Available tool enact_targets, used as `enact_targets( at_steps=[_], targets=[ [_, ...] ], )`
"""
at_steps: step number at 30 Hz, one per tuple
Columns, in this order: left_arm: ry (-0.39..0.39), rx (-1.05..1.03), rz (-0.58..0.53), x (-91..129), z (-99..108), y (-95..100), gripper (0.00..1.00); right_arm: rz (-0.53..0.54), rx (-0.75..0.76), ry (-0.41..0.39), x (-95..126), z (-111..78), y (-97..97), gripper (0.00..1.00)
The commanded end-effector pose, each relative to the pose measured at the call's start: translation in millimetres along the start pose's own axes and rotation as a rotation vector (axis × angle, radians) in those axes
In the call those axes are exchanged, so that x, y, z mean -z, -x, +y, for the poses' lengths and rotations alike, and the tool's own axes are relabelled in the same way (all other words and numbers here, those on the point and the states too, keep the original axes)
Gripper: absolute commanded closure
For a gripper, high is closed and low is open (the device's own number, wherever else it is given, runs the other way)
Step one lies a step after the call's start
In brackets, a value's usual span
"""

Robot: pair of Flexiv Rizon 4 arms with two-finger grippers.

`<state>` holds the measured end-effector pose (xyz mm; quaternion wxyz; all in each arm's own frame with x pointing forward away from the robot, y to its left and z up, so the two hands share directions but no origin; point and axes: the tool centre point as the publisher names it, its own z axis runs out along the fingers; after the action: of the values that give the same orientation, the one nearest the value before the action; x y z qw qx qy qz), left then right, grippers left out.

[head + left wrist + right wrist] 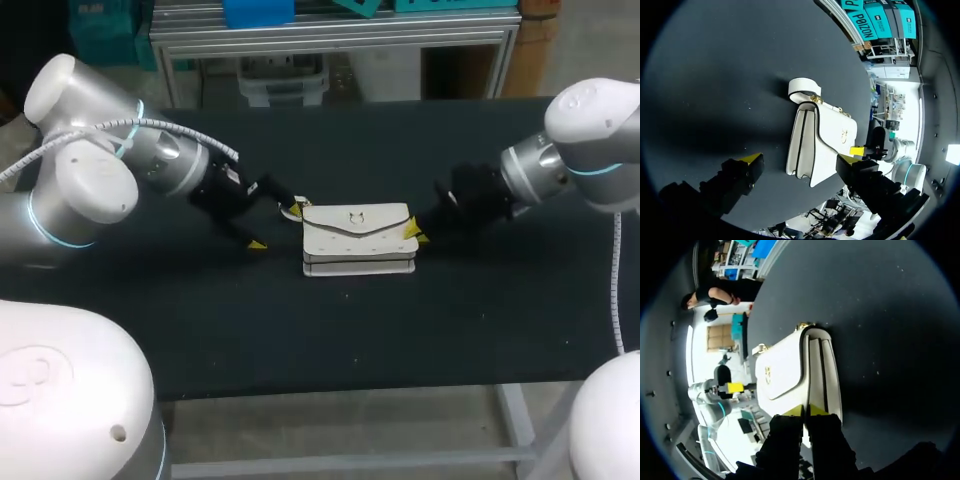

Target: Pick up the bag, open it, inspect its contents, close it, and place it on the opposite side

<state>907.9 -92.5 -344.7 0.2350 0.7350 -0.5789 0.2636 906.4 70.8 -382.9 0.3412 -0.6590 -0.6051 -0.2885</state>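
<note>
Right pincer (412,232), in the head view, sits at the right end of the white bag (358,238) with its yellow tips drawn close together on that end. The left pincer (275,227) hangs just beside the bag's left end, fingers spread apart and nothing clamped. The bag lies flat near the middle of the black table (200,330), flap closed and gold clasp (355,216) facing up. From the left wrist view, the left pincer (805,155) is wide apart with the bag (815,140) ahead of it; the bag's near end reaches in between the tips without being gripped, and a short strap (804,86) loops off the far end. From the right wrist view, the right pincer (805,411) looks clamped on the near end of the bag (790,365). Only a thin sliver of white shows between the two tips, so the hold seems to be on a narrow edge rather than the whole body. That is the weak spot, I judge: a lift from so thin a pinch could let the bag swing or slip out. If the left fingers close off-centre, they could shove the bag sideways instead of catching it. Room is generous, since the bag is well apart from every table edge and bare surface lies on both sides for setting it down, though the two arms are near each other across the bag.
</note>
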Motion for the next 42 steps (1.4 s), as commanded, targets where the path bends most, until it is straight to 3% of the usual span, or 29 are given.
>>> enact_targets(
  at_steps=[1,8,13,15,34,39,42],
  targets=[
    [0.024,-0.043,-0.099,19.6,-6.2,-4.7,0.0,-0.04,0.022,-0.002,2.8,8.2,-1.8,1.0],
    [-0.011,-0.118,-0.24,39.0,-17.8,-2.2,0.0,-0.105,0.037,0.039,29.8,19.2,6.6,1.0],
    [0.037,-0.184,-0.31,44.5,-27.1,0.2,0.0,-0.165,0.052,0.078,52.5,25.1,18.3,1.0],
    [0.046,-0.191,-0.338,46.2,-29.8,1.0,0.0,-0.174,0.085,0.042,59.4,26.4,22.4,1.0],
    [0.046,-0.191,-0.338,46.2,-29.8,1.0,0.0,-0.174,0.085,0.042,59.4,26.4,22.4,1.0],
    [-0.026,-0.21,-0.382,75.5,-44.5,14.9,0.0,-0.219,0.093,0.146,93.0,56.5,43.0,1.0],
    [-0.036,-0.232,-0.389,88.3,-53.0,21.6,0.0,-0.221,0.137,0.169,115.0,72.1,52.1,1.0]
  ],
)
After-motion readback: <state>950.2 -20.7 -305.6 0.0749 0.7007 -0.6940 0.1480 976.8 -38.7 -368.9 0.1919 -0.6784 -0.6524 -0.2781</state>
